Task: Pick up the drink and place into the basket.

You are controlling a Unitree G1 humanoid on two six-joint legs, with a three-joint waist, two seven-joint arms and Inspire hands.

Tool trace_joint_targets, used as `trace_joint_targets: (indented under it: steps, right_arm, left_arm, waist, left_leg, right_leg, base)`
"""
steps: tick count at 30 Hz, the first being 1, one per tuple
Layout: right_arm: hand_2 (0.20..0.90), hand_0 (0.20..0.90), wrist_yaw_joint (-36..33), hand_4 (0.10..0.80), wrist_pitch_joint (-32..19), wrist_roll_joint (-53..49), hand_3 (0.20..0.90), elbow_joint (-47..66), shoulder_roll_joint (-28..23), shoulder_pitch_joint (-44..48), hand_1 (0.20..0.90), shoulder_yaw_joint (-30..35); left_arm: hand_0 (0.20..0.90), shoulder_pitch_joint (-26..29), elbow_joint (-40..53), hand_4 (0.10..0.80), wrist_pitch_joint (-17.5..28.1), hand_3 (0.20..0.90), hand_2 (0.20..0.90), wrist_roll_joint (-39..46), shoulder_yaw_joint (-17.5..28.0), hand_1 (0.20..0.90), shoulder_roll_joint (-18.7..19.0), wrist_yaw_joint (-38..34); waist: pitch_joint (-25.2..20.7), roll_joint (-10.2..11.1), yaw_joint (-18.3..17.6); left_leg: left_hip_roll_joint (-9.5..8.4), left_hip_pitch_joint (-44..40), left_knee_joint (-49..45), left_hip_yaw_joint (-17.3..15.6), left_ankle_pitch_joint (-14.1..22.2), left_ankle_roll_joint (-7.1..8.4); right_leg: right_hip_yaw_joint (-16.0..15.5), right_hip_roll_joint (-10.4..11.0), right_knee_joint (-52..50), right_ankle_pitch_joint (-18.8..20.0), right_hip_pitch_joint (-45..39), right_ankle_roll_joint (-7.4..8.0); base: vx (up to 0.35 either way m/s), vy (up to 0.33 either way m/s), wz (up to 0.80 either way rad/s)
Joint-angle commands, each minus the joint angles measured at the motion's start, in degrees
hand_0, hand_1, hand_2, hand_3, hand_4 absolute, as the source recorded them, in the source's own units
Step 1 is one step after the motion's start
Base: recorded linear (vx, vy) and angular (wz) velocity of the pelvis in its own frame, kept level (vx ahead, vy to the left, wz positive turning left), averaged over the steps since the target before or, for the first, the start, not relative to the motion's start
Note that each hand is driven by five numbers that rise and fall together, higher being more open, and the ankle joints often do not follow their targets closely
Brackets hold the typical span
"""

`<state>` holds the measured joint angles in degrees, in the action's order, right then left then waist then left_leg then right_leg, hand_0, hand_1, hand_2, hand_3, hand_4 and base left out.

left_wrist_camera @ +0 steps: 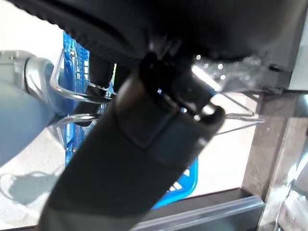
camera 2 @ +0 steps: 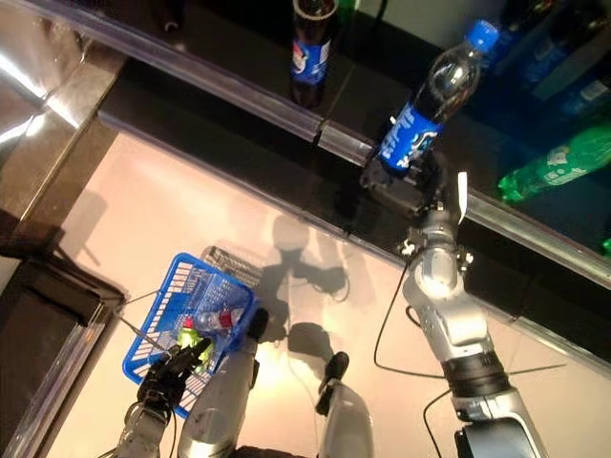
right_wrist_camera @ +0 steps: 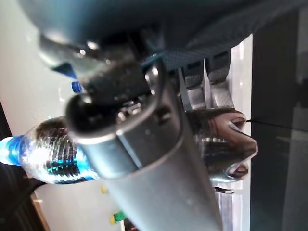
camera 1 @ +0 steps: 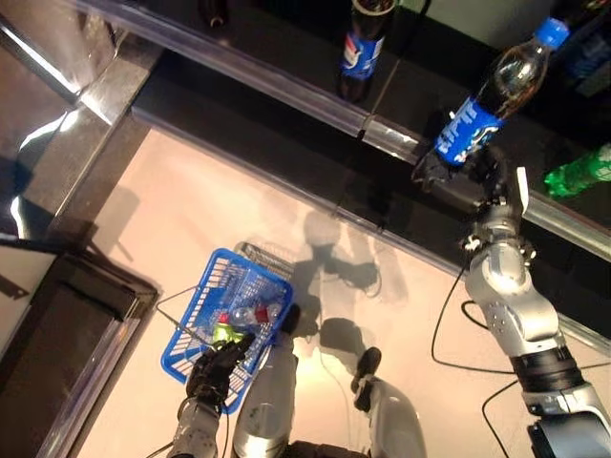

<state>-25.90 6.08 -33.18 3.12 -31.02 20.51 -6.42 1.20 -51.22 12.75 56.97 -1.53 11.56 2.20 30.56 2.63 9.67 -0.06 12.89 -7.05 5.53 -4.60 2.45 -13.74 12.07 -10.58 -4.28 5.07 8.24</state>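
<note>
1. Nearest the camera, the left robot hand (camera 1: 212, 374) has its dark fingers curled round the wire handle of the blue plastic mesh shopping basket (camera 1: 196, 310), at the basket's near edge.
2. That basket hangs low over the pale beige floor (camera 1: 172, 219); inside it lie a small green bottle (camera 1: 227, 332) and a clear bottle with a red label (camera 1: 250, 312).
3. Open floor spreads on the far side of the basket up to the shelf, and more bare floor lies between the basket and the right arm.
4. On the robot's left, a dark glossy cabinet (camera 1: 57, 324) with a metal edge stands close beside the basket.
5. Farther off, the clear front lip of the black shelf (camera 1: 315, 157) runs slantwise across the view.
6. Above that lip, the right robot hand (camera 1: 468, 176) is clamped round the lower body of the dark cola bottle with blue cap and blue label (camera 1: 492, 95), which is held tilted, its cap pointing away from the robot.
7. A second dark cola bottle (camera 1: 365, 48) stands upright on the shelf, well apart from the held one.
8. A green plastic bottle (camera 1: 580, 170) stands upright on the shelf, near the raised hand.
</note>
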Motion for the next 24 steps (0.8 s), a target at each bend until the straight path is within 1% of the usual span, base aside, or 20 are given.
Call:
trace_joint_targets:
  steps: [1,3,6,10,12,15,16,18,21,23,24]
  right_arm:
    - [0.300,0.300,6.68,0.100,-14.77,1.34,0.200,15.35,-1.51,-1.88,0.300,6.16]
    - [0.300,0.300,10.16,0.100,-15.88,0.96,0.200,16.42,-0.23,-5.82,0.300,5.85]
    - [0.300,0.300,14.34,0.100,-16.58,0.06,0.200,18.40,1.03,-11.26,0.300,4.19]
    - [0.300,0.300,17.04,0.100,-17.28,0.63,0.200,20.69,1.55,-14.10,0.300,0.26]
    - [0.300,0.300,17.71,0.100,-17.83,1.36,0.200,21.17,1.32,-14.18,0.300,-1.96]
    - [0.300,0.300,17.99,0.100,-17.99,2.42,0.200,22.11,0.76,-13.80,0.300,-4.25]
    - [0.300,0.300,17.62,0.100,-18.06,3.07,0.200,22.53,0.39,-13.34,0.300,-5.67]
    - [0.300,0.300,17.12,0.100,-18.03,3.19,0.200,22.52,0.18,-12.71,0.300,-7.50]
    - [0.300,0.300,16.48,0.100,-17.84,3.66,0.200,22.94,0.13,-12.06,0.300,-10.00]
    - [0.300,0.300,15.10,0.100,-18.18,4.63,0.200,23.18,-0.05,-11.68,0.300,-11.55]
    - [0.300,0.300,14.96,0.100,-18.28,4.84,0.200,23.19,-0.04,-11.60,0.300,-11.81]
  left_arm:
    - [0.300,-5.63,5.99,0.100,8.73,0.200,0.300,-0.99,3.51,0.300,2.58,2.36]
    - [0.300,-6.47,7.78,0.100,9.26,0.200,0.300,-1.03,3.59,0.300,2.05,3.07]
    - [0.300,-8.10,13.08,0.100,9.60,0.200,0.300,-1.30,2.73,0.300,1.65,4.00]
    - [0.300,-9.91,22.62,0.100,9.51,0.200,0.300,-2.32,-0.06,0.300,3.11,5.61]
    - [0.300,-10.57,28.43,0.100,8.93,0.200,0.300,-1.81,-1.74,0.300,4.62,6.56]
    - [0.300,-11.04,35.12,0.100,7.82,0.200,0.300,-1.47,-2.96,0.300,6.46,7.55]
    - [0.300,-11.06,39.20,0.100,7.02,0.200,0.300,-1.39,-3.84,0.300,7.50,8.20]
    - [0.300,-11.03,44.19,0.100,6.17,0.200,0.300,-1.56,-4.80,0.300,9.03,9.49]
    - [0.300,-11.61,50.18,0.100,5.34,0.200,0.300,-1.04,-6.00,0.300,10.56,12.61]
    - [0.300,-12.11,54.22,0.100,3.91,0.200,0.300,-0.71,-6.73,0.300,11.80,13.54]
    - [0.300,-12.18,54.69,0.100,3.68,0.200,0.300,-0.30,-6.83,0.300,11.97,14.14]
  waist:
    - [-13.71,0.30,-2.85]
    - [-14.80,0.29,-3.30]
    - [-16.60,0.02,-3.80]
    - [-17.89,-0.65,-3.76]
    - [-18.00,-1.15,-3.43]
    - [-17.79,-1.68,-2.96]
    - [-17.52,-2.01,-2.59]
    - [-17.13,-2.40,-2.04]
    - [-16.69,-2.80,-1.12]
    - [-16.35,-2.91,-0.40]
    - [-16.29,-2.93,-0.28]
  left_leg:
    - [0.95,-4.30,-3.00,-1.76,5.64,0.22]
    - [1.25,-5.30,-2.56,-2.07,5.69,0.28]
    - [1.84,-6.82,-1.94,-2.40,5.64,0.42]
    - [2.15,-8.15,-1.35,-1.87,5.36,0.64]
    - [2.14,-8.38,-1.16,-1.25,5.10,0.75]
    - [2.02,-8.23,-1.26,-0.58,4.79,0.86]
    - [1.92,-8.07,-1.50,-0.10,4.72,0.89]
    - [1.69,-7.91,-1.69,0.81,4.46,1.00]
    - [1.30,-7.83,-1.63,2.02,4.13,1.00]
    - [1.03,-7.69,-1.63,2.83,3.92,0.97]
    - [0.99,-7.67,-1.63,2.98,3.88,0.96]
  right_leg:
    - [1.06,-2.23,-1.39,0.49,-1.43,-3.34]
    - [1.34,-2.37,-1.18,0.38,-2.14,-3.28]
    - [1.77,-2.71,-1.06,0.21,-3.21,-3.28]
    - [2.39,-3.24,-0.71,-0.06,-4.47,-3.54]
    - [2.48,-3.47,-0.71,-0.24,-4.75,-3.70]
    - [2.46,-3.65,-0.87,-0.42,-4.83,-3.89]
    - [2.33,-3.64,-1.18,-0.60,-4.82,-4.02]
    - [1.96,-3.59,-1.53,-0.74,-4.90,-4.10]
    - [1.44,-3.39,-1.85,-0.92,-5.03,-4.07]
    - [1.03,-3.23,-2.02,-0.88,-5.01,-3.96]
    - [0.94,-3.19,-2.06,-0.87,-5.00,-3.93]
  base:
    - [0.060,0.002,-0.10]
    - [0.038,0.005,-0.11]
    - [0.049,0.006,-0.08]
    - [0.013,0.012,-0.14]
    - [-0.016,0.012,0.01]
    - [-0.042,0.032,0.01]
    - [-0.059,0.039,0.01]
    - [-0.056,0.036,0.01]
    - [-0.037,0.029,0.11]
    - [-0.035,0.012,0.22]
    - [-0.037,0.001,0.18]
